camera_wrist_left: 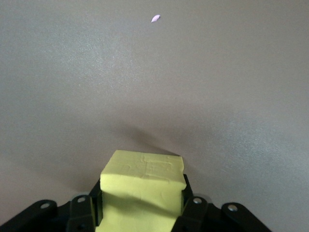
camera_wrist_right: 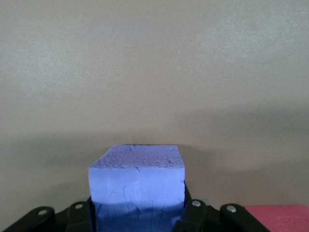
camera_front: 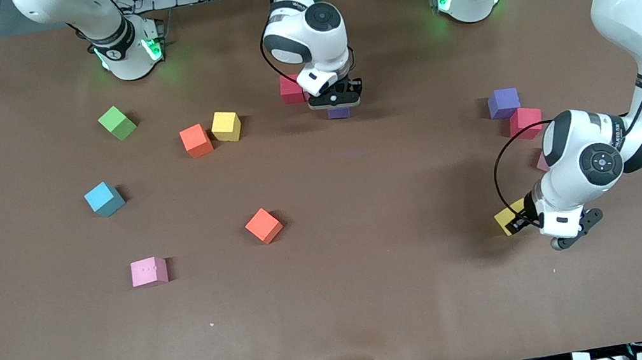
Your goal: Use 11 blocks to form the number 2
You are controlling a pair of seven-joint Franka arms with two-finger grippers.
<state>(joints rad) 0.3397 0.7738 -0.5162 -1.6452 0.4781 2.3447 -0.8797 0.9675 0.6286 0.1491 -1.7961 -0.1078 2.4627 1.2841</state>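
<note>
My right gripper (camera_front: 337,105) is shut on a purple block (camera_front: 339,113), low at the table's middle beside a red block (camera_front: 291,89). The right wrist view shows the purple block (camera_wrist_right: 137,186) between the fingers and the red block (camera_wrist_right: 280,217). My left gripper (camera_front: 519,221) is shut on a yellow block (camera_front: 507,218), low toward the left arm's end; it also shows in the left wrist view (camera_wrist_left: 142,186). Near it lie a purple block (camera_front: 503,103), a pink block (camera_front: 526,122) and another pink block (camera_front: 542,161), partly hidden by the arm.
Toward the right arm's end lie a green cube (camera_front: 117,122), an orange block (camera_front: 196,140), a yellow block (camera_front: 226,126), a blue block (camera_front: 104,199), another orange block (camera_front: 264,225) and a pink block (camera_front: 149,272). All lie scattered on the brown table (camera_front: 378,299).
</note>
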